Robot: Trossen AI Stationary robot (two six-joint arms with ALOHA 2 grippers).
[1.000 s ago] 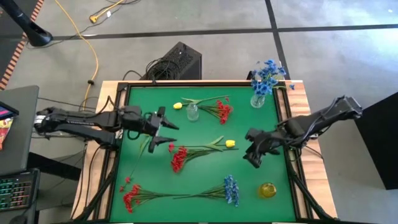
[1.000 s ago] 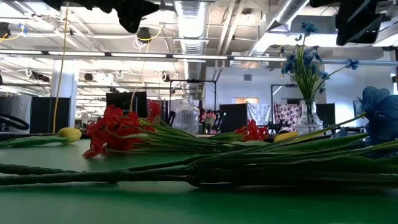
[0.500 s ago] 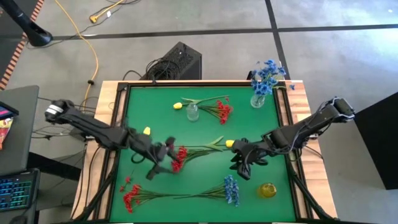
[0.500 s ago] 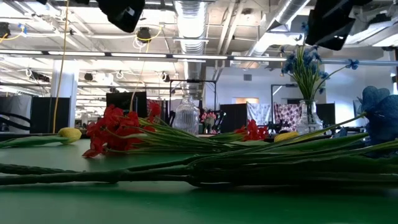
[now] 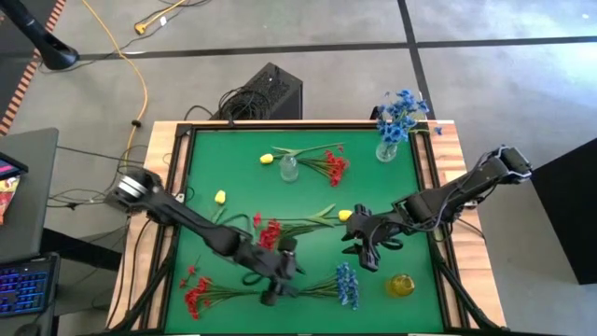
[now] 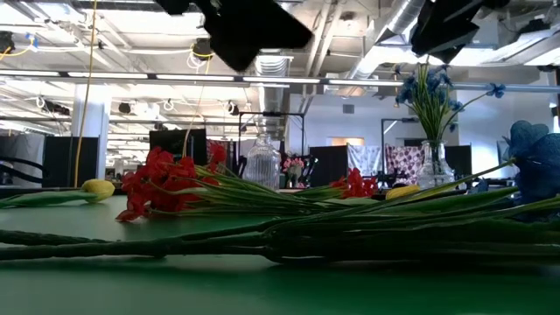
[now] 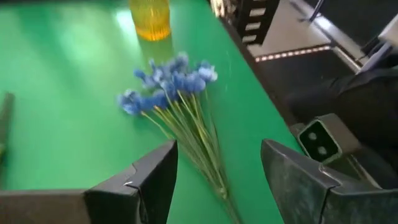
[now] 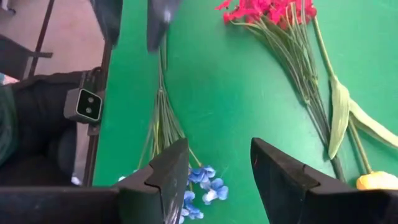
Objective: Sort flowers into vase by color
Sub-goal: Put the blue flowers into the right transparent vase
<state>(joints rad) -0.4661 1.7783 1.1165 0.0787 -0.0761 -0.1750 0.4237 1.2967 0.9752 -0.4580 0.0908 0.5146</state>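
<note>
A blue sprig (image 5: 347, 285) lies flat near the table's near edge, its stems (image 7: 198, 134) running left. My left gripper (image 7: 217, 180) hangs open above those stems, well above the table (image 6: 254, 31). My right gripper (image 8: 217, 177) is open too, hovering over the table's right middle (image 5: 359, 241), by a yellow tulip bud (image 5: 346, 216). A red sprig (image 5: 269, 233) lies mid-table, another (image 5: 196, 297) at the near left, a third (image 5: 336, 166) at the far side with a yellow tulip (image 5: 267, 159). One more yellow bud (image 5: 220, 197) lies on the left.
A clear vase (image 5: 288, 168) stands at the far middle. A vase of blue flowers (image 5: 387, 149) is at the far right corner. A yellow vase (image 5: 401, 285) stands at the near right, close to the blue sprig. A raised black frame (image 5: 177, 187) borders the green mat.
My left gripper has swung from the table's left side toward the near edge and to the right, ending above the blue sprig's stems. My right gripper has moved left toward the middle. No flower has moved.
</note>
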